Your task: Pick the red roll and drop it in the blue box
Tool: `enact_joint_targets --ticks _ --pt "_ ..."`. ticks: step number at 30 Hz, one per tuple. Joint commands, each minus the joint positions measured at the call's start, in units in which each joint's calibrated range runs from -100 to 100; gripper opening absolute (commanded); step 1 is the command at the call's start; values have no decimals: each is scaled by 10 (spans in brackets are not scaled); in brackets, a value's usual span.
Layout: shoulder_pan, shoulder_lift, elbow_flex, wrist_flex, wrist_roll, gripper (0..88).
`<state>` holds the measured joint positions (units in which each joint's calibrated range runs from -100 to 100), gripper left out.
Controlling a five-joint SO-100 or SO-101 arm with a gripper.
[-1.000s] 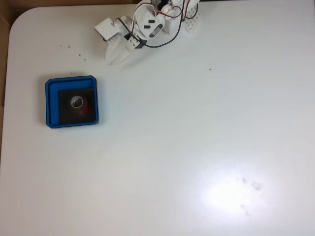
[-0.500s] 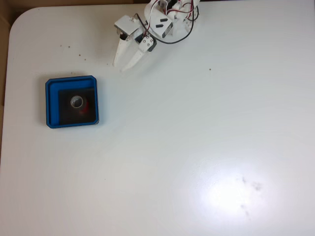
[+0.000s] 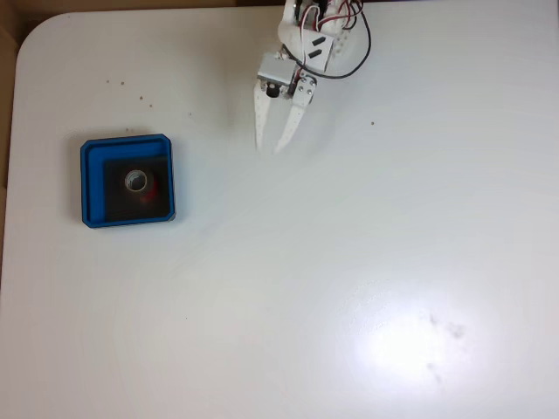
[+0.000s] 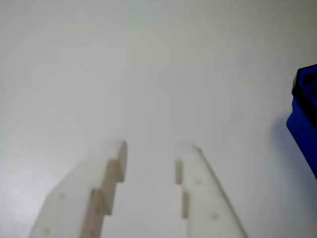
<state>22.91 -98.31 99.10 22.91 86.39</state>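
red roll (image 3: 140, 184) sits inside the blue box (image 3: 93, 154), on its black floor, its pale grey centre facing up and a little red showing at its lower right side in the fixed view.

going from big to small: the white table (image 3: 349, 262) spreads across the whole fixed view, bare apart from a few dark specks and a bright glare patch at lower right. the blue box lies near the left edge of that view, square to the table. the arm comes in from the top edge, wires looping over it, and the gripper (image 3: 271, 148) points down the picture, well apart from the box.

the gripper's two fingers are spread with a clear gap and nothing between them; the wrist view shows bare table between the tips (image 4: 151, 147) and a corner of the blue box (image 4: 303, 106) at its right edge.

from the gripper the roll lies to the left and slightly lower in the fixed view. judging by how things lie, the drop looks done.
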Motion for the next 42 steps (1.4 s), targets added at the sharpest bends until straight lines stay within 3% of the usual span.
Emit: enact_joint_targets --ticks 1,11,25,32,42 --pt "-63 -9 9 -7 -2 92" --pt "-211 -8 9 -7 -3 92" --pt "-209 -7 9 -7 -3 88" --pt "-210 -7 9 -7 -3 10" --pt "-210 -7 9 -7 -1 8"
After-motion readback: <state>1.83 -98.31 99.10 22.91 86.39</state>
